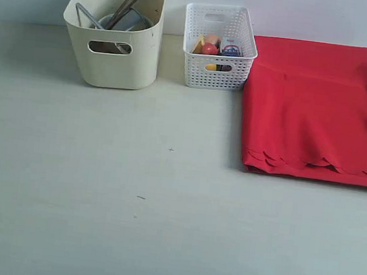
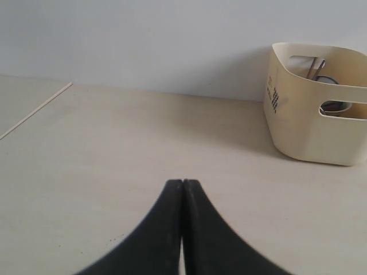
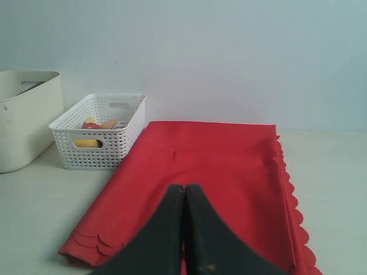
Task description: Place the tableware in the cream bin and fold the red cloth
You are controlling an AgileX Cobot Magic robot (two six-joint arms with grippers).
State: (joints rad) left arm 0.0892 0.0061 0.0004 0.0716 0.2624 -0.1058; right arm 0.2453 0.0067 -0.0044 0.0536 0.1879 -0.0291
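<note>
Pale tabletop (image 1: 127, 224), plain grey-white wall (image 1: 304, 12); left end effector (image 2: 182, 182), right end effector (image 3: 184, 187) clenched, empty.

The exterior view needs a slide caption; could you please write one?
Tableware sits in the cream bin, food in the white lattice basket, and the red cloth lies folded on the table.
</note>
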